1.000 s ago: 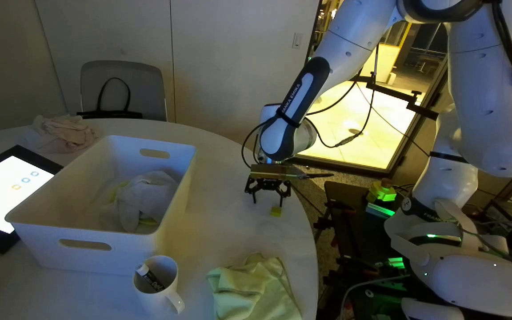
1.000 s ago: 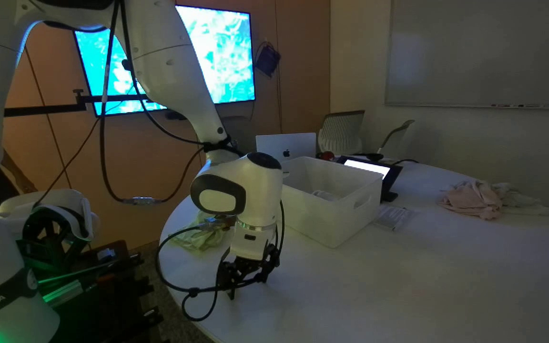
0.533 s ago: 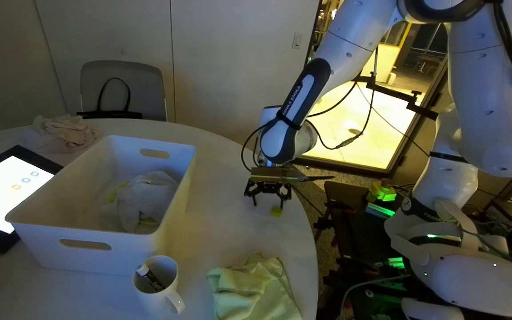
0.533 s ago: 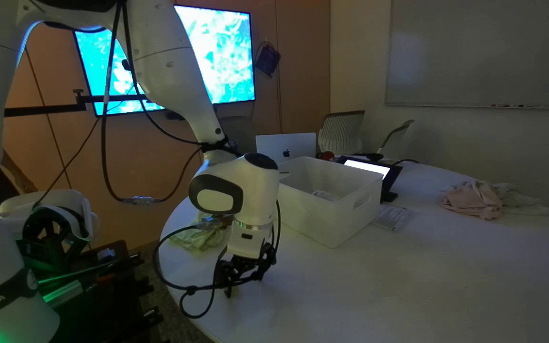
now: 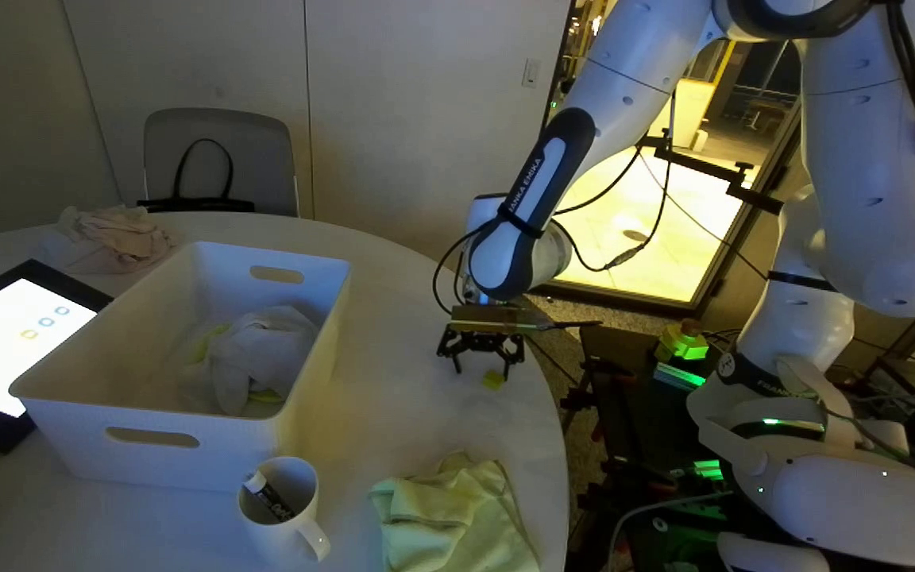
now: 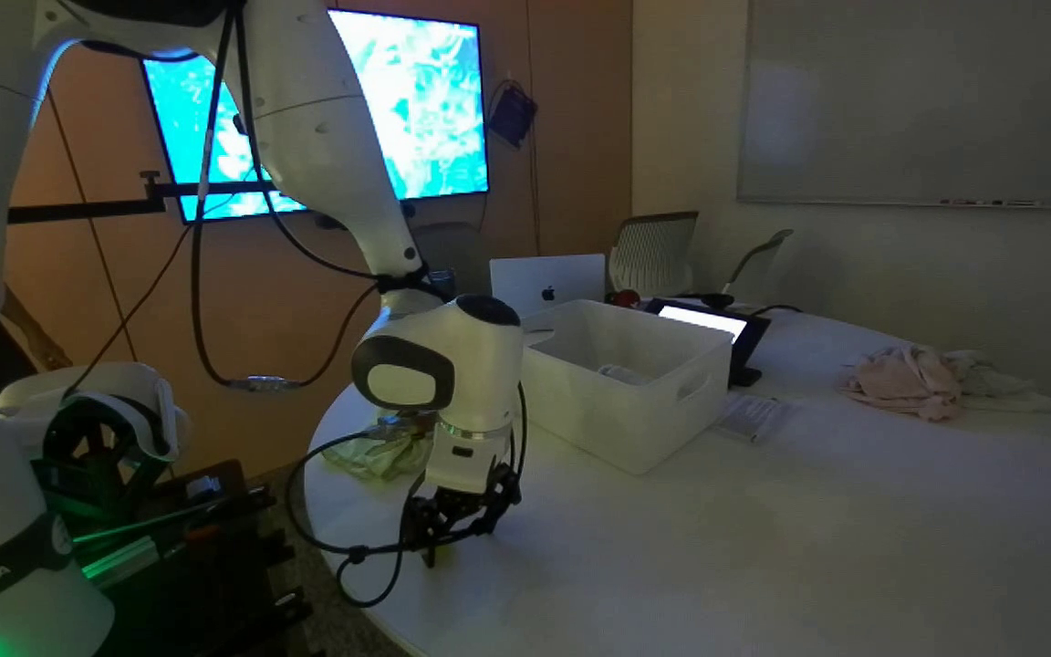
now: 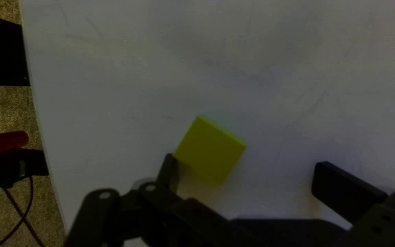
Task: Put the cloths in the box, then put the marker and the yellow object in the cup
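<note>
Two spread fingers [image 7: 345, 190] near one yellow block [image 7: 210, 150].

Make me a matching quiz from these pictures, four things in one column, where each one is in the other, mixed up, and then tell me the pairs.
Things
1. marker
2. pale yellow-green cloth
3. white-grey cloth
4. yellow block

Places
A. on the table, close to the open tool
B. inside the white bin
C. inside the white mug
D. on the table near the white mug, outside the white bin

Right pairs: 1-C, 2-D, 3-B, 4-A.
</note>
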